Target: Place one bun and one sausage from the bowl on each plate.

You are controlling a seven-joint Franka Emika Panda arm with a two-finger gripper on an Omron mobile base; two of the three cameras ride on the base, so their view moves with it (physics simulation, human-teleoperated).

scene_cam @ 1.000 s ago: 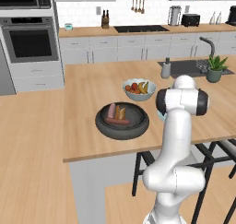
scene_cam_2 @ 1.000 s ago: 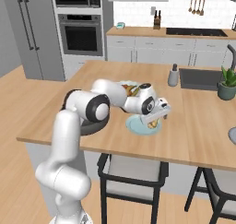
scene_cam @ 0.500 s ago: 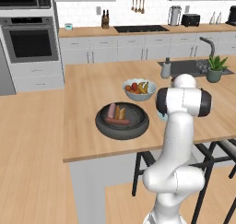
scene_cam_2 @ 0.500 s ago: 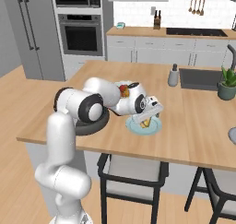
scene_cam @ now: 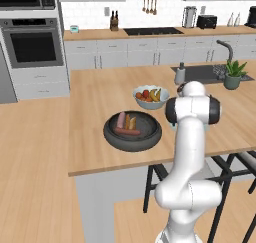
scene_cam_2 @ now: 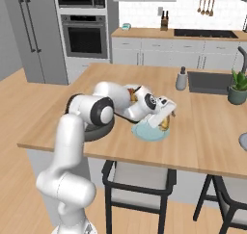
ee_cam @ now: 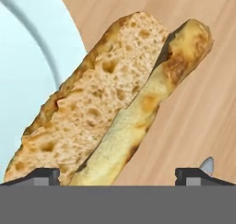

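I see the claw (scene_cam_2: 166,118) now lifted a little off the plate (scene_cam_2: 144,132), swung toward 3 o'clock, jaws spread slightly wider, the bun (ee_cam: 110,103) lying free between them.

Bun (ee_cam: 115,103) porous, rough crumb; plate (ee_cam: 23,80) smooth, glossy; counter (ee_cam: 198,103) matt wood

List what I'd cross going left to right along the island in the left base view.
Dark bowl with sausages and bun → pale fruit bowl → soap dispenser → potted plant.
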